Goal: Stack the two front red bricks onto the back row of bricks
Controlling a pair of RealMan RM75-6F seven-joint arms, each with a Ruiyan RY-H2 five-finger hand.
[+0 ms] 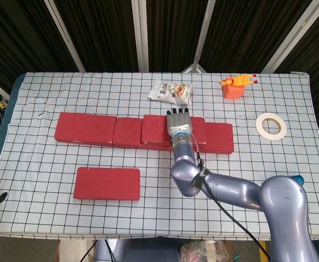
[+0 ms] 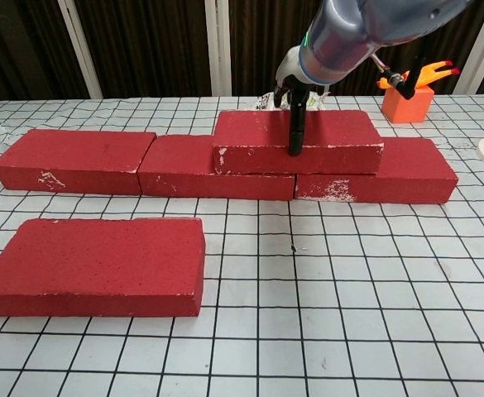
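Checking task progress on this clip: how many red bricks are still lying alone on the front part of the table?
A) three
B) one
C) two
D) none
B: only one front brick lies alone near the front edge; another brick already sits on top of the back row, with the right hand on it.
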